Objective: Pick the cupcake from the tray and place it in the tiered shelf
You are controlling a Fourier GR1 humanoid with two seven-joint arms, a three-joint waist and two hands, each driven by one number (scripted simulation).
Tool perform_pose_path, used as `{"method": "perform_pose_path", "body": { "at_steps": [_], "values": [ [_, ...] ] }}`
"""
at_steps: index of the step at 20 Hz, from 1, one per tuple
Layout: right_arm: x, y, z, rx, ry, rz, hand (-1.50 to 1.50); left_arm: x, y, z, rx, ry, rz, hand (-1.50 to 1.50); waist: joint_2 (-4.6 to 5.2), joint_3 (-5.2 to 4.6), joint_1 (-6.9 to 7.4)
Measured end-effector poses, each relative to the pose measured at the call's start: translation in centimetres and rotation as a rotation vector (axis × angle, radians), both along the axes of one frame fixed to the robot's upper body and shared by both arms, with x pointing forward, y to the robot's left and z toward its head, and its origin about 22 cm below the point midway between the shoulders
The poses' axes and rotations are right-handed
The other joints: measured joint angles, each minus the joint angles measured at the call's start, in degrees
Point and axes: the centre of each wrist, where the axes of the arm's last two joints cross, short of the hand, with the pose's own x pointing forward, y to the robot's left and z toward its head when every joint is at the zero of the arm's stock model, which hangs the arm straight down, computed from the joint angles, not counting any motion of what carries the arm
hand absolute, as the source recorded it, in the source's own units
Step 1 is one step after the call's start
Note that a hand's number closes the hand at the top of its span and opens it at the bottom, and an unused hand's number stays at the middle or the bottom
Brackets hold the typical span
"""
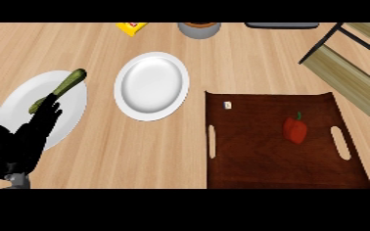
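A dark brown tray point(253, 156) with two handle slots lies at the lower right. On it sit a red bell pepper point(295, 129) and a tiny white speck point(228, 105); I see no cupcake on the tray. A grey round thing with a brown top point(198, 29) stands at the far edge, partly cut off. The tiered shelf point(343, 73), wooden boards in a black frame, shows at the upper right corner. My left hand point(33, 137) rests open at the lower left, fingers up, over a plate's edge. My right hand is out of sight.
A white plate point(151, 85) lies mid-counter, left of the tray. A second white plate point(25, 100) at the left carries a green zucchini point(69, 83). A yellow packet point(132, 27) and a dark flat object point(282, 25) sit along the far edge.
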Motion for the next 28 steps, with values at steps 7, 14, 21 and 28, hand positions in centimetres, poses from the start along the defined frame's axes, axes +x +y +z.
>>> {"method": "perform_pose_path", "body": {
  "at_steps": [7, 14, 21, 28],
  "values": [
    [-1.0, -0.7, 1.3, 0.164, -0.179, 0.049, -1.5, 0.5, 0.5, 0.0, 0.001, 0.005, 0.012, 0.0, -0.21, -0.03, -0.64],
    [-4.3, -1.4, 4.3, 0.242, -0.369, 0.085, -1.5, 0.1, 0.5, -0.1, 0.003, 0.014, 0.02, 0.0, -0.46, -0.05, -1.38],
    [-12.4, -2.9, 8.5, 0.238, -0.49, 0.062, -1.5, -0.7, 1.7, 0.0, 0.003, 0.012, 0.052, 0.0, -0.8, -0.07, -2.53],
    [-22.9, -3.9, 12.7, 0.243, -0.466, -0.017, -1.5, -1.4, 2.1, -0.2, 0.01, 0.019, 0.074, 0.0, -1.21, -0.05, -4.27]
  ]
}}
